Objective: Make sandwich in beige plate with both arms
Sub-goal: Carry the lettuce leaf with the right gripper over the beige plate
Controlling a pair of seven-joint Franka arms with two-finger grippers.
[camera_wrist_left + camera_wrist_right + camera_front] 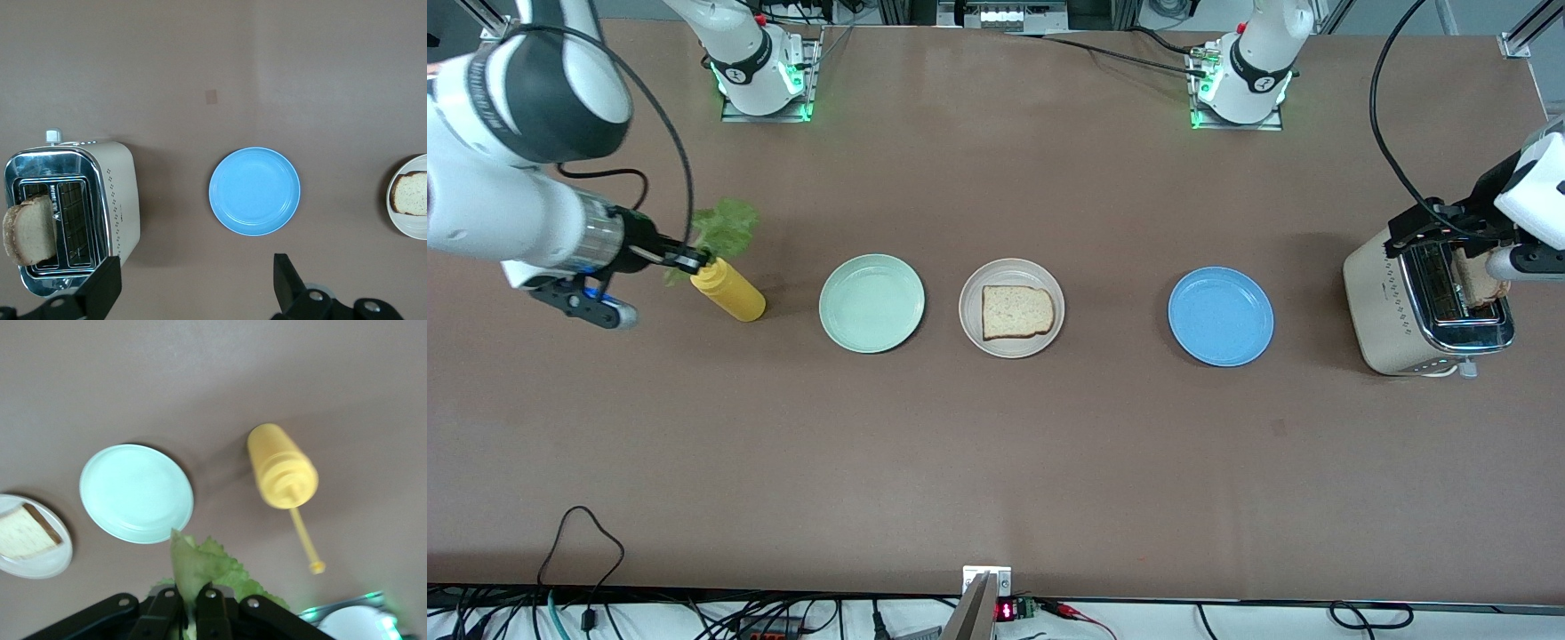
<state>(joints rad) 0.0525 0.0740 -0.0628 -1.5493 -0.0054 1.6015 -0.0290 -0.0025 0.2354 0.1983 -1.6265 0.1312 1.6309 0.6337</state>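
Observation:
The beige plate sits mid-table with one bread slice on it. A second bread slice stands in a slot of the toaster at the left arm's end. My left gripper hovers over the toaster, and its open jaws hold nothing. My right gripper is shut on the ruffled green lettuce leaf over the table at the right arm's end. The right wrist view shows the leaf pinched between that gripper's fingers.
A yellow squeeze bottle lies beside the right gripper. A mint-green plate sits between the bottle and the beige plate. A blue plate sits between the beige plate and the toaster. Cables run along the table's near edge.

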